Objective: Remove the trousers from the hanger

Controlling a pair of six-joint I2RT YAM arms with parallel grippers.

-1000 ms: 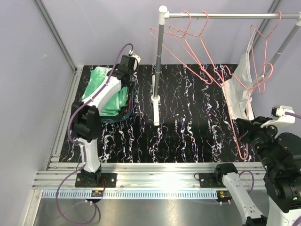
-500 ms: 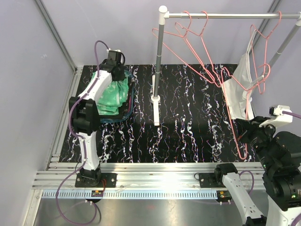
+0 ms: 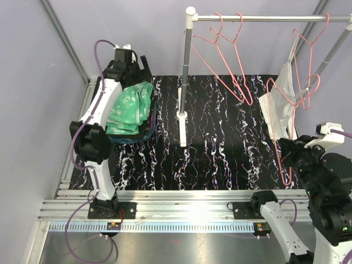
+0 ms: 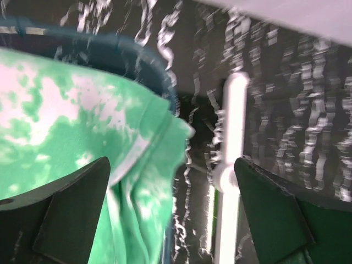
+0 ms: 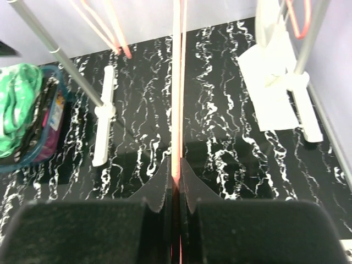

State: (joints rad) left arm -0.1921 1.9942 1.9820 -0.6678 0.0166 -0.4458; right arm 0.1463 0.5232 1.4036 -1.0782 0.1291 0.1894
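The mottled green-and-white trousers [image 3: 131,105] lie on top of a folded pile in a blue basket [image 3: 131,139] at the far left. In the right wrist view, black speckled trousers [image 5: 41,110] and magenta trousers [image 5: 47,147] show under the green trousers [image 5: 16,104]. My left gripper [image 3: 136,64] hovers open over the pile's far end, and its wrist view shows the green trousers [image 4: 66,126] below the empty left gripper [image 4: 173,214]. My right gripper [image 3: 284,146] is shut on a pink wire hanger [image 3: 286,180], which is off the rail; the hanger [image 5: 176,82] runs straight up from between the right gripper's [image 5: 176,179] jaws.
A clothes rack stands on the black marbled table, with a post [image 3: 186,71], a white foot [image 3: 182,129] and a top rail [image 3: 264,18]. Two bare pink hangers [image 3: 234,60] hang from the rail. A white cloth [image 3: 278,104] hangs at the right end. Purple walls close in on the left and at the back.
My left gripper has opened, let go of the green trousers and moved up and back. The trousers have settled on the pile. The bare hangers have swung slightly.
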